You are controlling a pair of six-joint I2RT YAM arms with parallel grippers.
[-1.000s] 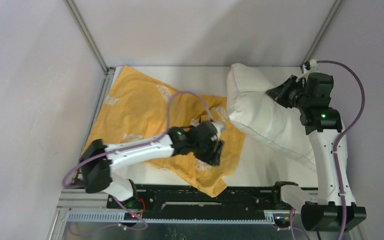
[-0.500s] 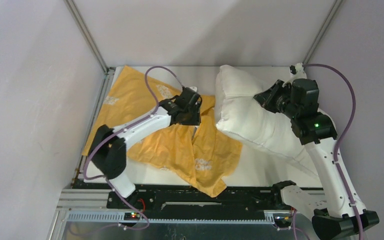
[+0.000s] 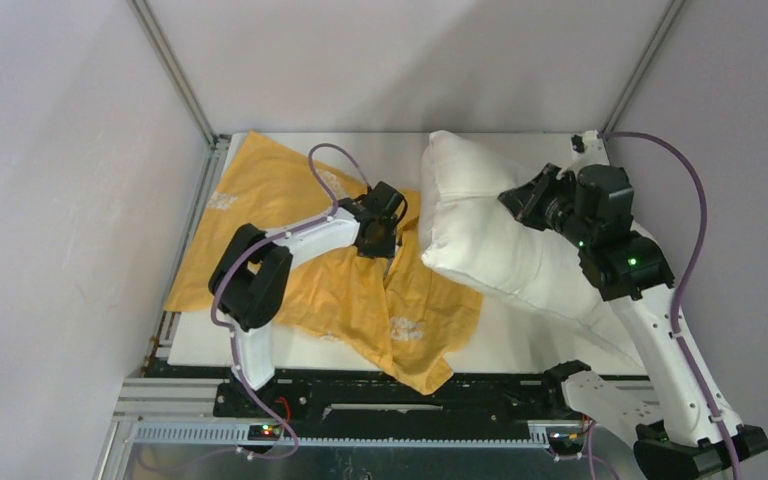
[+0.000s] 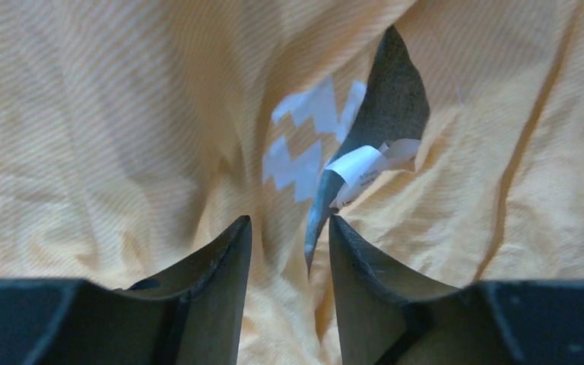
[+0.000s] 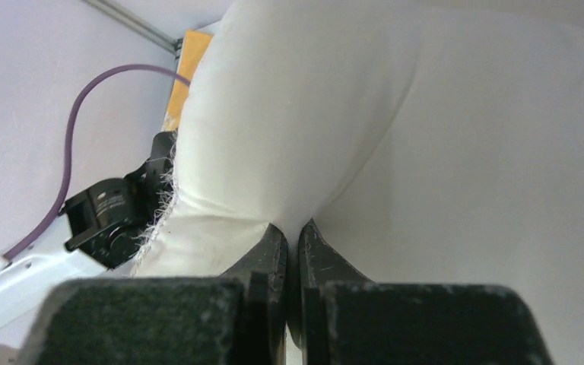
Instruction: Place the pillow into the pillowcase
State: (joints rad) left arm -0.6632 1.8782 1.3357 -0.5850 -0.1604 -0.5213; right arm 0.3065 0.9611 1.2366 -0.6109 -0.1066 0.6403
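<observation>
Two robot arms, one at an orange-yellow pillowcase, one holding a white pillow

One pillowcase [image 3: 260, 200] lies crumpled and orange-yellow face up across the left half of the white table [image 3: 530, 345], reaching from the far left corner to the near edge at the middle. White printed patches dot it. The left gripper [image 3: 385, 235] is down on its far right part. In the left wrist view its two dark fingers stand partway apart with a ridge of yellow cloth rising between them. Whether they are pressing that cloth cannot be told. Just beyond the fingers the cloth gapes in a slit showing a dark inner face, with a small white label [image 4: 361, 163] at its edge.

The pillow [image 3: 480, 230], plump and plain white, fills the right half of the table, slanting from the far middle toward the near right. The right gripper [image 3: 515, 200] has its fingers pressed together, pinching a tuck of the pillow's fabric on its upper side. The pillow's left end sits just beside the left gripper and is outside the pillowcase
</observation>
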